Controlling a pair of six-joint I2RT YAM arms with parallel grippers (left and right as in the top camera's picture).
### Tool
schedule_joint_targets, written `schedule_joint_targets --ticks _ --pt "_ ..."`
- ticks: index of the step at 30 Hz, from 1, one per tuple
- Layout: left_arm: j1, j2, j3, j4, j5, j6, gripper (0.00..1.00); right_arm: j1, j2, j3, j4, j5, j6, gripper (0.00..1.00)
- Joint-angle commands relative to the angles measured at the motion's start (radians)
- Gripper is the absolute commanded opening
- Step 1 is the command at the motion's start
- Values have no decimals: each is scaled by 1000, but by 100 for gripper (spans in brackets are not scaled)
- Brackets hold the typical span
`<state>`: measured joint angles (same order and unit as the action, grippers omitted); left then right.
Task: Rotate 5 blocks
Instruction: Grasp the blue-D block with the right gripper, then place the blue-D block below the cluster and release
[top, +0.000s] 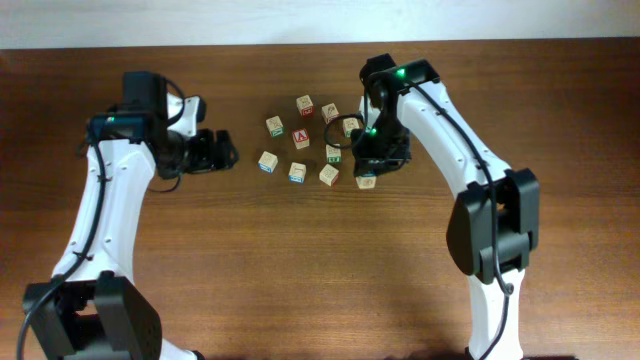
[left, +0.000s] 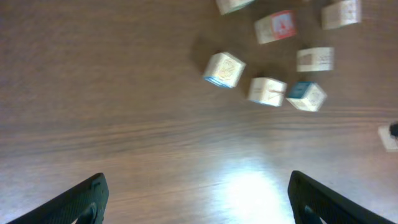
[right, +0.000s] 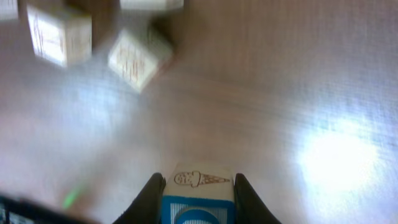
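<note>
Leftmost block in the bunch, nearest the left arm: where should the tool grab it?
Grip the leftmost block across two opposite side faces, coming down from above. It sits flat, slightly askew, with nothing touching it, so both sides look reachable.

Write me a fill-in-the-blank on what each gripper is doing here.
1. The right gripper is ___ on a block.
2. The left gripper is ___, holding nothing.
3. Below its ice cream drawing, the held block's face is printed ___.
Missing words: shut; open; blue.
</note>
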<state>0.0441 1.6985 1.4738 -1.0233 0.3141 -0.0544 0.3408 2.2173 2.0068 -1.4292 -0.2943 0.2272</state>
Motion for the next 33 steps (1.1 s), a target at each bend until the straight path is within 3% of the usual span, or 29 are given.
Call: schedule_joint_targets --ticks 1,5,10,20,22,28,33 --pt "-71 5 66 -29 22 -73 92 2 -69 28 -99 -11 -67 4" --pt "-119 5 66 -28 -6 -184 93 45 -68 -33 -126 -10 -64 5" --pt "-134 6 66 -24 -75 -276 93 158 -68 -165 -45 13 15 5" --pt "-134 6 66 -3 -101 -293 94 292 -68 -365 141 70 123 6" --pt "-134 6 66 -3 -101 -293 94 303 -68 -373 155 70 126 22" --pt "-134 6 66 -3 -102 -293 95 303 -68 -372 155 51 130 45" --pt "-134 6 66 -3 -102 -293 96 295 -68 -368 161 32 130 45"
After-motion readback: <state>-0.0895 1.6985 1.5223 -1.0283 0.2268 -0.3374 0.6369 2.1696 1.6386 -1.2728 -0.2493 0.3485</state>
